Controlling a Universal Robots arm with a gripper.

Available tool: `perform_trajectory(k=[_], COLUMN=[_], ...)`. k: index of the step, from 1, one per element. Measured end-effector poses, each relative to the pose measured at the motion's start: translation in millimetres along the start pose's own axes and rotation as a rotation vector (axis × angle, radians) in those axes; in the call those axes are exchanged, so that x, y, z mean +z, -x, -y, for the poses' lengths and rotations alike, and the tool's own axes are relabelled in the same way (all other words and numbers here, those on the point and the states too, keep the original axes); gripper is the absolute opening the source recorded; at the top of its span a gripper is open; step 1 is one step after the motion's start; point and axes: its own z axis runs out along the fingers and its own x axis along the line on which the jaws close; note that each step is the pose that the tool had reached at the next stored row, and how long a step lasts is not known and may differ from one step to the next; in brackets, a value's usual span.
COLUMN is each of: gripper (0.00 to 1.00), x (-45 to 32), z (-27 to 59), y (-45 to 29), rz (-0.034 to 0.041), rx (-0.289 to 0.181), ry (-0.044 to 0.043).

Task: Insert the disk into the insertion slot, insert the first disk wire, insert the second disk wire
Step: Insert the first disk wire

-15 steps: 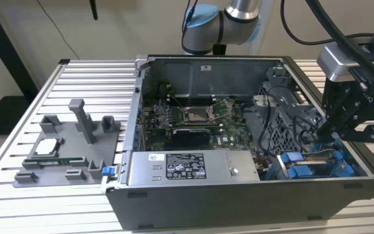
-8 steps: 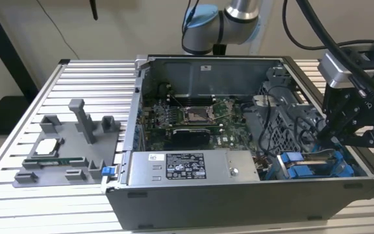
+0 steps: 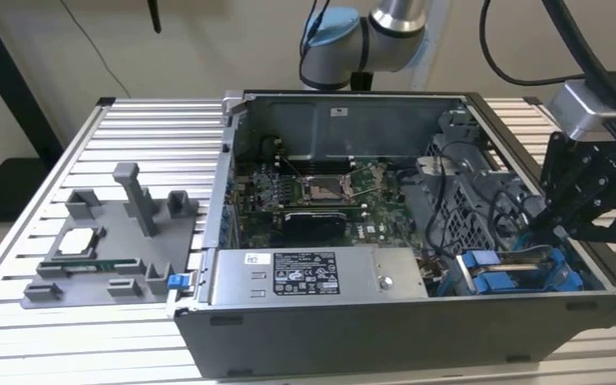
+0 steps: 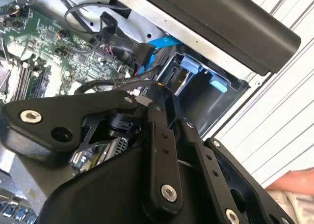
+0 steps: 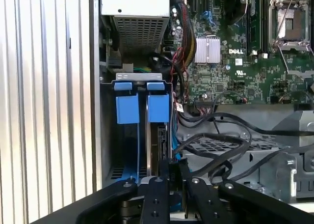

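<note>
The insertion slot (image 3: 506, 277) is the grey bay with blue rails and tabs in the case corner at the exterior view's right. It appears in both wrist views (image 5: 128, 135) (image 4: 201, 94). A dark slab (image 5: 161, 140) stands edge-on in it under one blue tab; it seems to be the disk. My black gripper (image 3: 552, 233) hangs just over this bay. Its fingers (image 5: 157, 194) are drawn close together at the bay's mouth (image 5: 172, 164). A thin blue disk wire (image 5: 173, 148) (image 4: 153, 49) runs near the fingertips (image 4: 164, 94), which seem shut.
The open case holds a green motherboard (image 3: 319, 188), a labelled grey power-supply box (image 3: 308, 277) and a perforated grey cage (image 5: 221, 145) draped with black cables (image 5: 221, 121). A grey fixture (image 3: 105, 249) with small parts sits on the ribbed table (image 3: 147, 136) at the exterior view's left.
</note>
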Motion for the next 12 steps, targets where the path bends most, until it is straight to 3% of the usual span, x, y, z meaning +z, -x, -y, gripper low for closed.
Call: perform_trajectory(k=[6, 12], gripper=[0.00, 0.00], x=[10.0, 10.1], z=[0.8, 0.9], y=[-1.3, -1.4], rz=[-0.0002, -0.0015], rx=[0.000, 0.001], ry=[0.0018, 0.0018])
